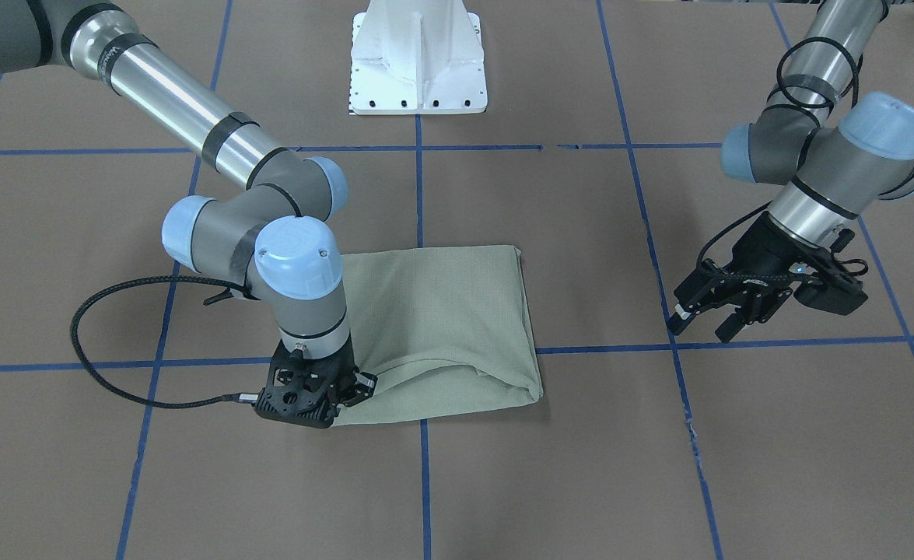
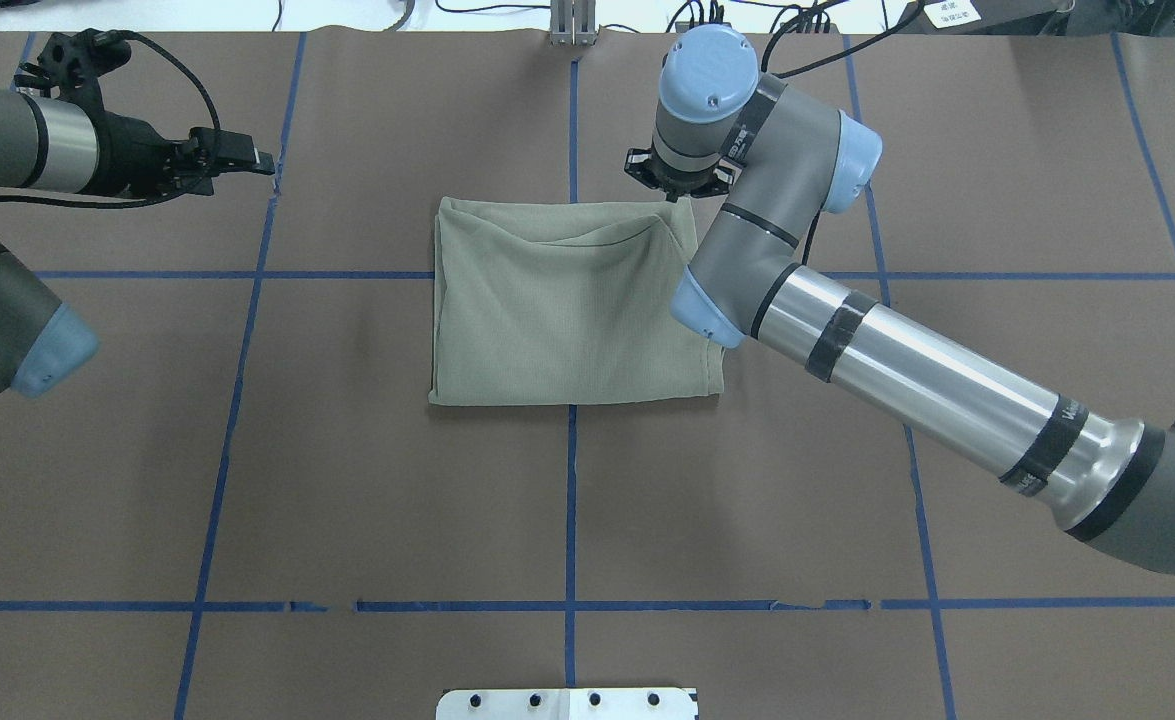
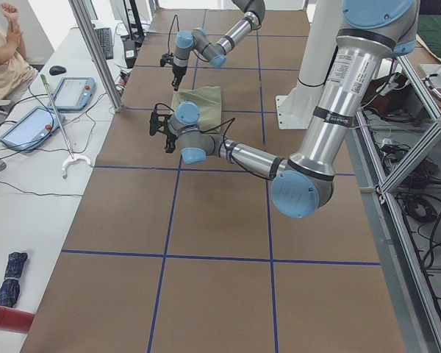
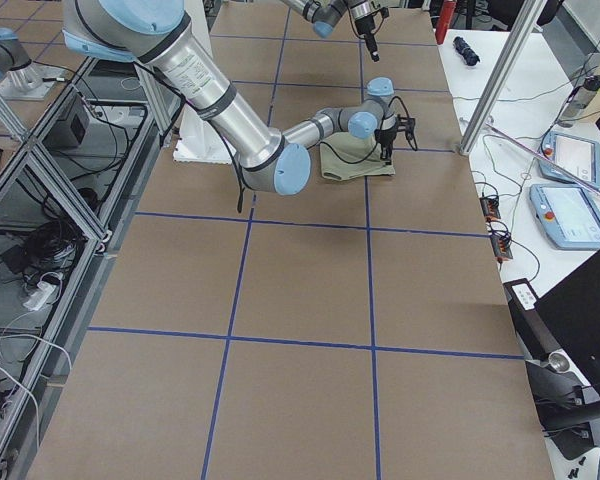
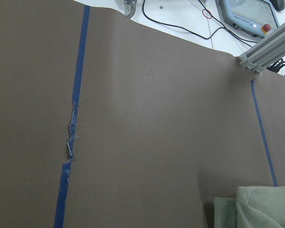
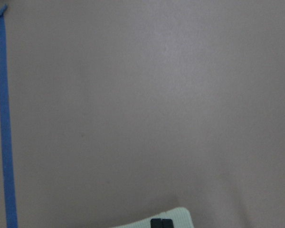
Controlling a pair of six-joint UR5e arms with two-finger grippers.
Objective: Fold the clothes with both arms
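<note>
Shirt (image 1: 441, 319), pale green, lies folded into a rectangle in the middle of the brown table (image 1: 581, 467). The right gripper (image 1: 351, 389) is down at the corner on the robot's far right, its fingertips (image 6: 161, 223) closed together on the cloth edge. The left gripper (image 1: 702, 327) hangs well apart from the shirt, with its fingers spread and nothing between them.

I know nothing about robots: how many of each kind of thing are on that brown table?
Arms: 2, the left arm and the right arm
Shirt: 1
Base: 1
Total: 4
</note>
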